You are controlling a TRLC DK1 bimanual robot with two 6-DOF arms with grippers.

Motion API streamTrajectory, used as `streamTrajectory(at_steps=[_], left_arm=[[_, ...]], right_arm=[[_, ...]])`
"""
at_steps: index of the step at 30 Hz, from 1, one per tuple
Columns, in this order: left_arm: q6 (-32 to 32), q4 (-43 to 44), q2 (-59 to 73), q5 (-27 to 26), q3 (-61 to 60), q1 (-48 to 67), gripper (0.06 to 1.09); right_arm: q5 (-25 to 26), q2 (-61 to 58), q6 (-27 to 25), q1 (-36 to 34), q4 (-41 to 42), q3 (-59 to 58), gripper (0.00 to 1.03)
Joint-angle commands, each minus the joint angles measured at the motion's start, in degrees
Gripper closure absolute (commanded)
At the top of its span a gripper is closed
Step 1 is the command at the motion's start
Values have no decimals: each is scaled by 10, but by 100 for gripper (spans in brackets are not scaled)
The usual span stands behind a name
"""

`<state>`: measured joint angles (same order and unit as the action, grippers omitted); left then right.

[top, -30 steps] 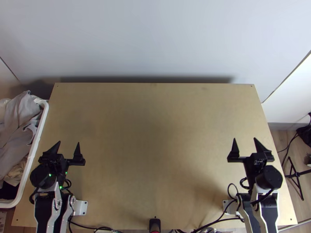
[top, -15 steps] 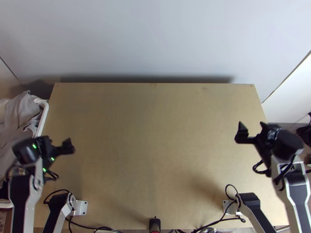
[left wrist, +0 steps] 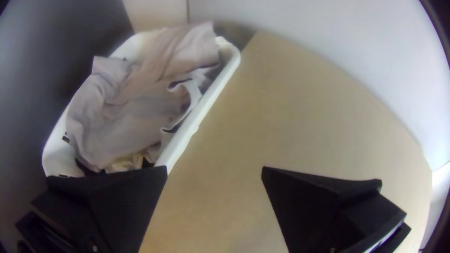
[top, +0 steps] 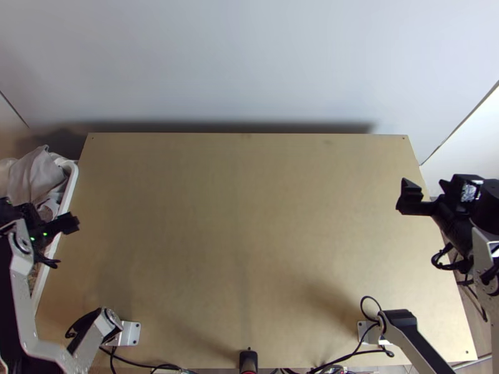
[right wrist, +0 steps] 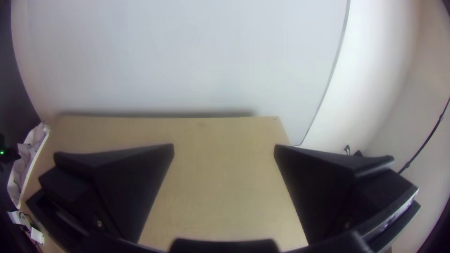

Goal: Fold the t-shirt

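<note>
1 light wooden table [top: 243,230] — 1 pale wall [top: 243,62] beyond its far edge; 1 thin black pole [right wrist: 426,142]

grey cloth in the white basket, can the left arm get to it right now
Probably yes: the left pincer is open near the white basket's rim, and the grey cloth lies bunched inside with nothing seen covering it.

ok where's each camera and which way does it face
Top view: above the near edge, steeply down on the light wooden table; both arms show.
On left wrist, facing a white plastic bin of rumpled grey cloth; black left gripper shows.
On right wrist, facing a pale wall across the table; black right gripper shows.
Top and left wrist views share the bin.
</note>
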<state>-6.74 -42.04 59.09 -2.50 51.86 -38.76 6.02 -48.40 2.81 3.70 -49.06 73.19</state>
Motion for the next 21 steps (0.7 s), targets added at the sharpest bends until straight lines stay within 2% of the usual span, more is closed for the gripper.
streamTrajectory(at_steps=[1,4,13,21], left_arm=[[-13,48,101,-7,10,-85,10],[-13,89,135,-6,23,-98,10],[-49,108,254,-6,44,-133,10],[-52,173,337,-6,49,-138,10]], right_arm=[[0,-21,4,7,-22,42,4],[0,-32,6,14,-22,49,4],[0,-19,9,3,-22,33,4],[0,-10,11,-1,-23,33,4]])
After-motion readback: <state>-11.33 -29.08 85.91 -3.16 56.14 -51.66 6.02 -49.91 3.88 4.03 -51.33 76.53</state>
